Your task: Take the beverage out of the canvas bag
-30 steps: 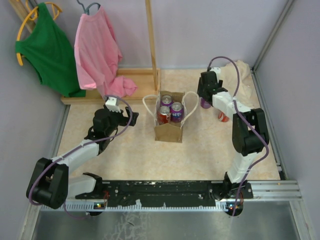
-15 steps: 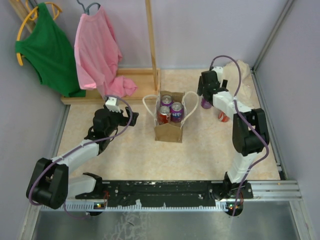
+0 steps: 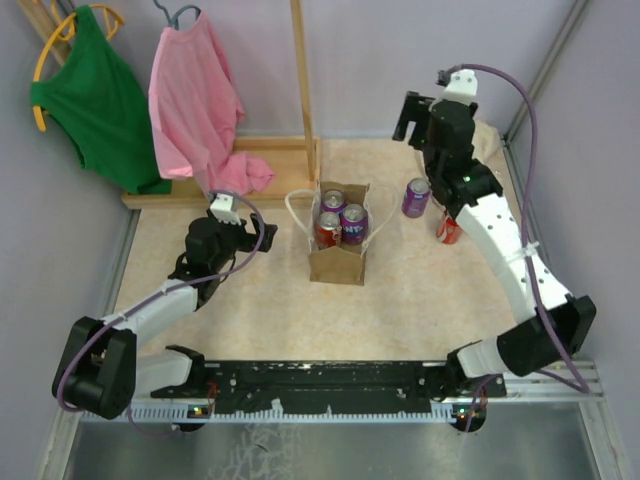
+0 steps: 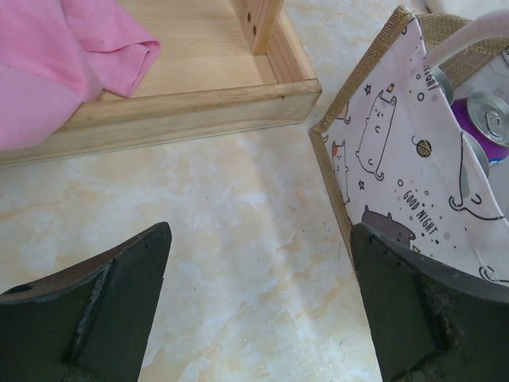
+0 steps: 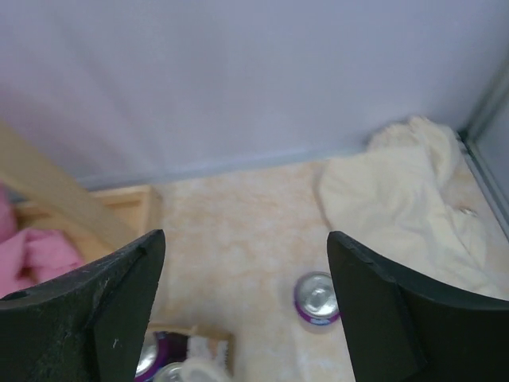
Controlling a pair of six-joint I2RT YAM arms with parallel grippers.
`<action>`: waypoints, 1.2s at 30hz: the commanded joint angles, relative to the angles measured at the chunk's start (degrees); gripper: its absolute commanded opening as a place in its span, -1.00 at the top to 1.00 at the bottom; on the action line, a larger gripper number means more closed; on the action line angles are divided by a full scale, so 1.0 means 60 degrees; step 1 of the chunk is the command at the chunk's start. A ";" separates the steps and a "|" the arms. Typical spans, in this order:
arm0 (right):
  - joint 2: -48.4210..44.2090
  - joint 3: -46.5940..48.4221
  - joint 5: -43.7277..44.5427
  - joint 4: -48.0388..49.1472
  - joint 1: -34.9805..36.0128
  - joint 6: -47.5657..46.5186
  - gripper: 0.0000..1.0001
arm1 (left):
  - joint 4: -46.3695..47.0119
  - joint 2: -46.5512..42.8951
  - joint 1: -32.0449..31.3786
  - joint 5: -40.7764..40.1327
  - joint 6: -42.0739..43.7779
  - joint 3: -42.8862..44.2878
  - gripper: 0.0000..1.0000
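Note:
The tan canvas bag (image 3: 337, 258) with white loop handles stands mid-table and holds three cans, one red (image 3: 327, 228) and two purple (image 3: 352, 217). It also shows in the left wrist view (image 4: 398, 159), with its cat-print lining, and at the bottom of the right wrist view (image 5: 191, 354). A purple can (image 3: 416, 197) stands on the table right of the bag and shows in the right wrist view (image 5: 318, 298). My right gripper (image 3: 408, 118) (image 5: 246, 306) is open and empty, raised above that can. My left gripper (image 3: 256, 234) (image 4: 262, 318) is open and empty, low, left of the bag.
A red can (image 3: 446, 231) stands right of the purple one, partly behind my right arm. A cream cloth (image 3: 490, 150) (image 5: 398, 207) lies in the back right corner. A wooden rack base (image 3: 265, 160) (image 4: 199, 103) with a pink shirt (image 3: 195, 100) and a green shirt (image 3: 95, 100) stands back left.
My right gripper was down at the purple can beside the bag. It has let go and risen up and back, leaving the can standing on the table. The left arm has not moved.

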 commanded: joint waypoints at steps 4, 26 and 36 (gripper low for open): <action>0.0001 0.1154 -0.2407 -0.1168 0.1633 -0.0664 -0.54 | 0.0170 -0.0030 -0.0085 0.0079 -0.0034 0.0235 -0.99; 0.3165 0.1500 -0.5668 -0.3546 0.2429 -0.3869 -0.42 | 0.0151 -0.0019 -0.0093 0.0108 -0.0023 0.0317 -0.99; 0.3480 0.1351 -0.4557 -0.3850 0.2410 -0.4149 -0.56 | 0.0109 -0.0112 -0.0095 0.0024 0.0020 0.0239 -0.99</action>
